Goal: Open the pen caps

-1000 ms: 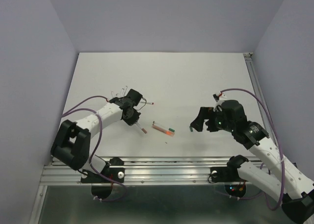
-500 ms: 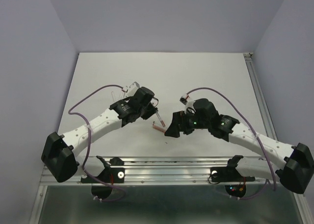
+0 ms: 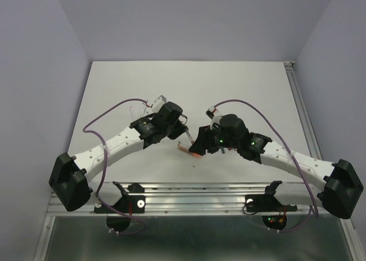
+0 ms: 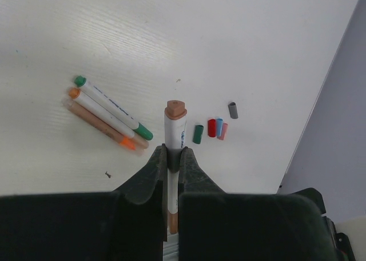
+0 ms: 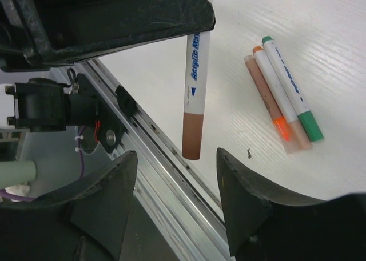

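Note:
My left gripper (image 4: 173, 155) is shut on a white pen (image 4: 174, 132) with brown ends and holds it above the table. Its brown cap end (image 5: 193, 135) hangs just in front of the gap between my open right gripper's (image 5: 176, 153) fingers, not touched. In the top view the left gripper (image 3: 182, 129) and right gripper (image 3: 197, 147) meet mid-table. Loose caps lie on the table: green (image 4: 198, 134), red (image 4: 211, 127), blue (image 4: 219, 127), pink (image 4: 223, 131) and grey (image 4: 233, 109).
Three capped pens lie side by side on the white table: green-ended (image 4: 111, 107), orange-ended (image 4: 102, 119) and tan (image 4: 86, 115). They also show in the right wrist view (image 5: 286, 95). The table's metal front rail (image 5: 154, 141) runs along the table's front edge.
Both arms have swung in to the table's middle. The left gripper has lifted the brown-capped pen, and the open right gripper has moved left up to it.

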`<state>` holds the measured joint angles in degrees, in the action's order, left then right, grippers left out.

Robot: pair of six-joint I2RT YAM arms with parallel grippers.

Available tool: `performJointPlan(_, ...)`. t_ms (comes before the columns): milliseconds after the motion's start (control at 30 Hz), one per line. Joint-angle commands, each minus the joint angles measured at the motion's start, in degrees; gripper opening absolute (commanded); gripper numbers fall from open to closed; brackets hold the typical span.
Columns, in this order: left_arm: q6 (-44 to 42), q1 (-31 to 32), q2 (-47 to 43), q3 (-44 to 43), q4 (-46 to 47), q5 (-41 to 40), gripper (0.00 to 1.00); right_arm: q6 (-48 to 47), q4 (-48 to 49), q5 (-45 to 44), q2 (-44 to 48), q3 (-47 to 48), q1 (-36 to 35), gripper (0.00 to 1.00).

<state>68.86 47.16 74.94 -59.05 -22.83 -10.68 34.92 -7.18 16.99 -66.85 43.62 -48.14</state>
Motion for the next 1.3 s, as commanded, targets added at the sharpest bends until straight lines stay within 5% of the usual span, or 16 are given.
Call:
performJointPlan(0, 0.2, 0.5, -3.1, -1.2, 1.3, -0.1, 0.00, 0.2, 4.9, -1.9, -0.7, 3.2, -0.7, 0.62)
performJointPlan(167, -0.3, 0.7, -2.8, -1.4, 1.8, 1.0, 0.00, 0.4, 5.2, -2.2, -1.8, 3.2, -0.6, 0.56)
performJointPlan(533, -1.1, 1.1, -2.6, -0.4, 4.8, 2.0, 0.00, 1.3, 5.4, -2.9, -0.5, 1.7, -0.7, 0.12)
performJointPlan(667, -2.8, -0.5, -2.0, -1.5, 5.1, -2.7, 0.00, 2.8, 5.1, -0.9, 1.9, -0.5, -0.7, 0.03)
performJointPlan(933, -8.7, -11.5, 1.4, -7.0, 4.2, -10.0, 0.00, 9.2, 3.3, 9.7, 11.6, -7.8, -0.8, 0.01)
performJointPlan(1267, -11.2, -20.5, 0.2, -5.6, 2.5, -10.9, 0.00, 9.3, -3.2, 7.0, 18.9, -9.8, -0.8, 0.01)
